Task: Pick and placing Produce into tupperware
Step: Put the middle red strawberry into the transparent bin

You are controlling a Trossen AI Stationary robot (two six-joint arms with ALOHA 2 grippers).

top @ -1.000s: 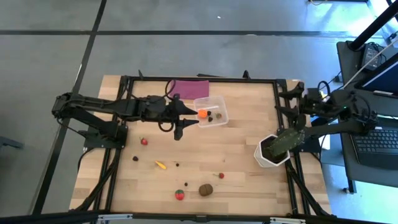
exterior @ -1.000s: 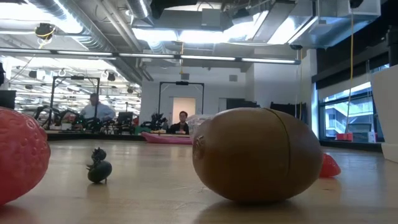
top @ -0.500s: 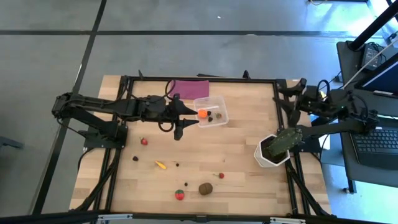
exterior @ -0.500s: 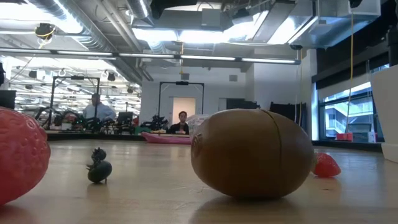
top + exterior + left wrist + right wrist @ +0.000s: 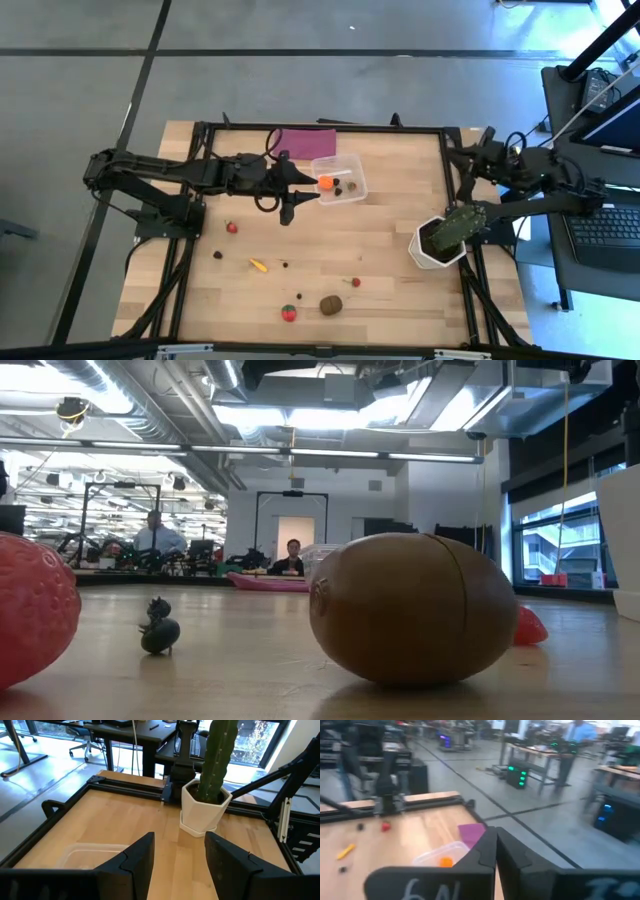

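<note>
Holding an orange ball (image 5: 325, 183) and dark bits, the tupperware (image 5: 340, 180) awaits eight pieces toward six o'clock; left gripper (image 5: 297, 201) empty, apart, right gripper (image 5: 495, 851) together.

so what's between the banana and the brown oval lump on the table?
High view: a tiny dark bit sits just right of the banana; the strawberry lies left of the brown oval lump. Another dark bit lies just above the strawberry; otherwise bare wood.

Robotics lab – workbenches (image 5: 555, 755), exposed ceiling ducts (image 5: 150, 410), seated person (image 5: 293, 558).

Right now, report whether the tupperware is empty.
Not empty: the tupperware holds an orange ball and small dark bits.
</note>
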